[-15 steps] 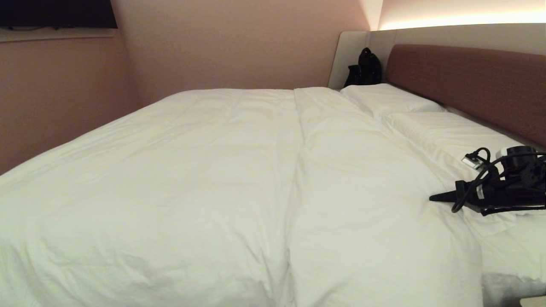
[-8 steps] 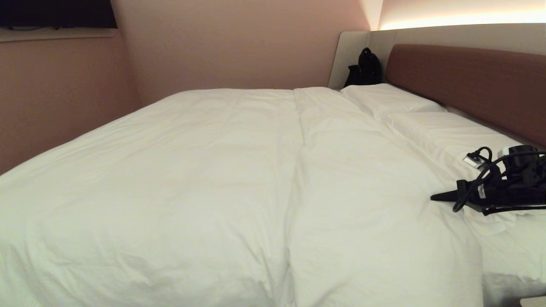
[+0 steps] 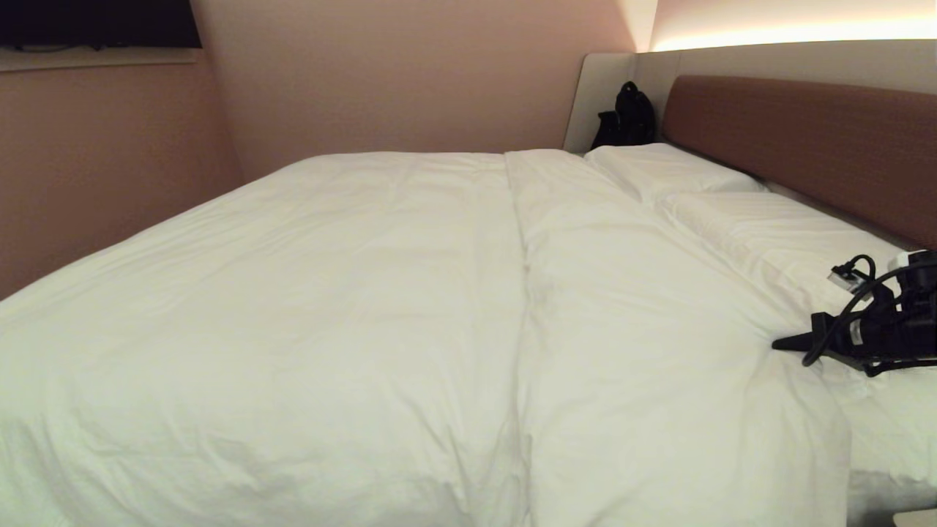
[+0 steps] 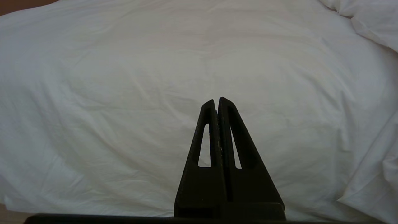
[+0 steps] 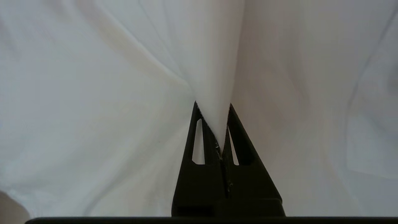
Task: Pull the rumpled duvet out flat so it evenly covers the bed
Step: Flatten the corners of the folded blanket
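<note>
The puffy white duvet [image 3: 329,293] lies across the bed [image 3: 897,439], with a long crease [image 3: 525,307] running from the far side to the near edge. My right gripper [image 3: 779,344] is low at the right, near the pillows, pointing left. In the right wrist view it [image 5: 213,104] is shut on a pinched ridge of duvet fabric [image 5: 214,77], which stretches taut away from the jaws. In the left wrist view my left gripper [image 4: 216,99] is shut with nothing in it, well clear of the duvet. The left arm is outside the head view.
Two white pillows [image 3: 662,168] [image 3: 768,234] lie along the reddish-brown headboard [image 3: 805,139] on the right. A black bag [image 3: 626,117] sits in the far corner by the pale panel. Pink walls close in at the left and far sides.
My right gripper has drawn to the right, toward the headboard, taking the duvet with it. The band beside the crease now lies wider and flatter. The left gripper has stayed still.
</note>
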{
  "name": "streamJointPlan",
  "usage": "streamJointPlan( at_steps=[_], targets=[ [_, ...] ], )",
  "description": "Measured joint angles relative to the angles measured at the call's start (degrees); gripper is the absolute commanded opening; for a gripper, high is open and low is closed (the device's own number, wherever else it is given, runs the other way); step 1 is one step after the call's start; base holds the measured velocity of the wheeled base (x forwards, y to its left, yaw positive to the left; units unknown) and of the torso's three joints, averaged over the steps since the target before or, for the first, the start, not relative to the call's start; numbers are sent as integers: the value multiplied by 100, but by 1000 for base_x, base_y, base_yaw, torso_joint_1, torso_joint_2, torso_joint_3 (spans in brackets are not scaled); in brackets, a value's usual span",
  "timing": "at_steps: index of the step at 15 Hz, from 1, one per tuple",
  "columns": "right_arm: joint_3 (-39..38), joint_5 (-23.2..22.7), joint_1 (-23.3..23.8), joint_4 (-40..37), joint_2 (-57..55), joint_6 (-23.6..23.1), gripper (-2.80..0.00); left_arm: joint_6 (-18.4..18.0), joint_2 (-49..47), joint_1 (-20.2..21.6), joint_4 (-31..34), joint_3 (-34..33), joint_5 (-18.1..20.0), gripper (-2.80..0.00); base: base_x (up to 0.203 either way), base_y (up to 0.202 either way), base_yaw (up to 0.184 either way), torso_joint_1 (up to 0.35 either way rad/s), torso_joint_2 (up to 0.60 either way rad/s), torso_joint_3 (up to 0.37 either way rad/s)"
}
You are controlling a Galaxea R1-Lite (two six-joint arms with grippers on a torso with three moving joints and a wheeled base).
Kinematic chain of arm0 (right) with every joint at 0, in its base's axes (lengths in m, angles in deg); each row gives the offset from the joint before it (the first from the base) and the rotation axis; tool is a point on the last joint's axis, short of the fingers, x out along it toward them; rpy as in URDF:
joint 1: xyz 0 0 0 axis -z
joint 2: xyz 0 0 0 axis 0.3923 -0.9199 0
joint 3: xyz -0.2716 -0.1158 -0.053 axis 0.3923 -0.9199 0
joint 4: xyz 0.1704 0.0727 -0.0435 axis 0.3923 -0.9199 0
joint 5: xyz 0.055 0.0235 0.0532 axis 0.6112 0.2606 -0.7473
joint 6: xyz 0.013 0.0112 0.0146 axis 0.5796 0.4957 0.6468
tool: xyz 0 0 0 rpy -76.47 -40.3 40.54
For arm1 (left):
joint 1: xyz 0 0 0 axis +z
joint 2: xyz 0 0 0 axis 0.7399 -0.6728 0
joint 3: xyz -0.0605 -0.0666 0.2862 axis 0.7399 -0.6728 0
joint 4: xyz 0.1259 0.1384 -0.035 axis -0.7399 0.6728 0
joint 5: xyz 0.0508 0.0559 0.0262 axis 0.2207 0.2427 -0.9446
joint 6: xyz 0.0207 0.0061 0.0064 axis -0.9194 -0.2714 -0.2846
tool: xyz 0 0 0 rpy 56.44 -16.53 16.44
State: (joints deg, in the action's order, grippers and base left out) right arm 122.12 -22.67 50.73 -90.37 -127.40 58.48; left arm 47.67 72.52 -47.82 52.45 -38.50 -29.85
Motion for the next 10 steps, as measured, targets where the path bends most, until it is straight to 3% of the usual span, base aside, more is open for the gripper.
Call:
streamJointPlan(
  at_steps=[10],
  targets=[
    [77,712,204,24,-55,27,-280,-1,0,2,-2,0,0,-280,0,0,0,0,0,0]
  ],
)
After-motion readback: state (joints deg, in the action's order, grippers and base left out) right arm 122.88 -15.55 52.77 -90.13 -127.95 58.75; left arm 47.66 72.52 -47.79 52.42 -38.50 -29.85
